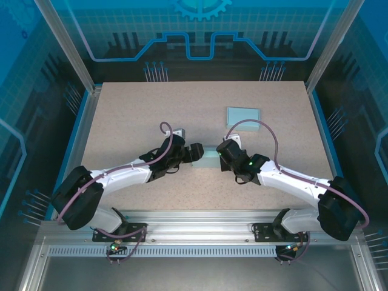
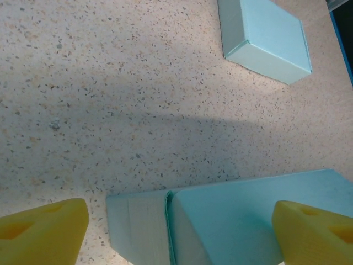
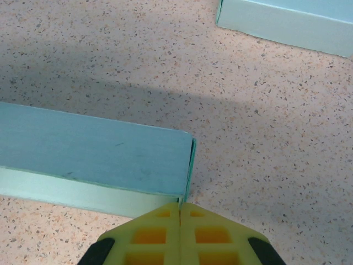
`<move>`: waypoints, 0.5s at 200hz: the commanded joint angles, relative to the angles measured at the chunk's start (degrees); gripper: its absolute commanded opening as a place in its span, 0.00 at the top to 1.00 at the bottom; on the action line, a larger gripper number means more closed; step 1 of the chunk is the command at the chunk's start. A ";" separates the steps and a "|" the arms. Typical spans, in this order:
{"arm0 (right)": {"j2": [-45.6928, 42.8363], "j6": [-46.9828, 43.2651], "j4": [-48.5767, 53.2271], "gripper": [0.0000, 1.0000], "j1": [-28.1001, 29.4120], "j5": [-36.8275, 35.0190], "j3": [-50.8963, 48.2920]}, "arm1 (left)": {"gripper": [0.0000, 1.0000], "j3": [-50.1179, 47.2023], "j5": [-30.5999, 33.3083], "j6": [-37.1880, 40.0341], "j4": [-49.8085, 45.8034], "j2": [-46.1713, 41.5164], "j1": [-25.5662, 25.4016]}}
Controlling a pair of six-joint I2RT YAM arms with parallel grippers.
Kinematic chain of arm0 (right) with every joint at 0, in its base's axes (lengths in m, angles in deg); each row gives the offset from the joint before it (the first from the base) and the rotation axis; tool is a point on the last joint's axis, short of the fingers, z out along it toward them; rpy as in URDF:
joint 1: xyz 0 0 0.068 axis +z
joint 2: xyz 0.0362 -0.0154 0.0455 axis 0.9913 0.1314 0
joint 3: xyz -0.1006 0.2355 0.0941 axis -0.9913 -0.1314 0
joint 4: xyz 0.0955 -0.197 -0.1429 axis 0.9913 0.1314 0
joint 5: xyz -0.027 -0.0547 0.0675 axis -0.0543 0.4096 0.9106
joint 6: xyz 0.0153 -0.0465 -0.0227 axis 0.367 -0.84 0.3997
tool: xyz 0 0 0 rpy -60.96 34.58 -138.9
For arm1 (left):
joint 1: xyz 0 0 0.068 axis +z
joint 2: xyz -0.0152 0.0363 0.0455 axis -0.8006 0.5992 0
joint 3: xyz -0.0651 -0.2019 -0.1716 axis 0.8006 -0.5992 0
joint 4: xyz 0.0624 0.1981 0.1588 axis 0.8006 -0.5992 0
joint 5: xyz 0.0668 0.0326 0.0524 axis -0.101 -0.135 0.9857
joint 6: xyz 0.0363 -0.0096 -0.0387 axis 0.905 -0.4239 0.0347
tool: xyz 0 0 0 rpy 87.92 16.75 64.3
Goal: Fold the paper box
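**Left of the paper box.** The left gripper (image 1: pixel 195 151) (image 2: pixel 179 232) sits at the left end of the paper box (image 1: pixel 206 159) (image 2: pixel 237 221) (image 3: pixel 94 160). Its jaws are spread wide and straddle that end without clamping anything. In the left wrist view the end flap (image 2: pixel 138 229) is not tucked home, and a seam shows beside it.

Risk: if the jaws close off-centre, they could crease the thin wall or push the flap outward rather than in.

**The box.** It lies flat on the table, midway between the two grippers.

Risk: it is light and unanchored, so a one-sided push would probably slide or turn it before the flap folds.

**Right of the box.** The right gripper (image 1: pixel 221 154) (image 3: pixel 179 221) has its fingers pressed together, with the tips at the box's near right corner. I cannot tell whether a paper edge is caught between them.

Risk: the brace is narrow, so the corner may slip past it or buckle.

**Beyond the box, to the right.** A second box (image 1: pixel 243 114) (image 2: pixel 265 38) (image 3: pixel 287 25), already closed, stands well apart from the work. A collision looks unlikely.

**Surface and room.** The table (image 1: pixel 133 115) is a speckled beige slab, smooth in appearance and judged to give little grip. An aluminium frame (image 1: pixel 66 42) encloses it, and blue panels (image 1: pixel 200 24) printed with a circuit pattern stand behind.
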 commanded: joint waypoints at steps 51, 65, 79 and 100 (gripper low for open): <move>-0.31 0.78 4.49 0.64 0.92 0.50 1.38 | 0.22 -7.53 1.87 -2.57 4.86 4.64 0.25; -0.93 0.78 4.48 0.60 1.04 0.82 1.42 | 0.25 -8.15 2.07 -2.76 6.23 5.27 0.15; -1.59 0.69 4.42 0.58 1.04 1.27 1.67 | 0.27 -8.49 2.35 -2.76 7.33 5.85 -0.03; -3.25 0.69 4.02 0.52 1.03 2.61 1.58 | 0.28 -8.75 2.93 -2.92 7.86 6.84 -0.20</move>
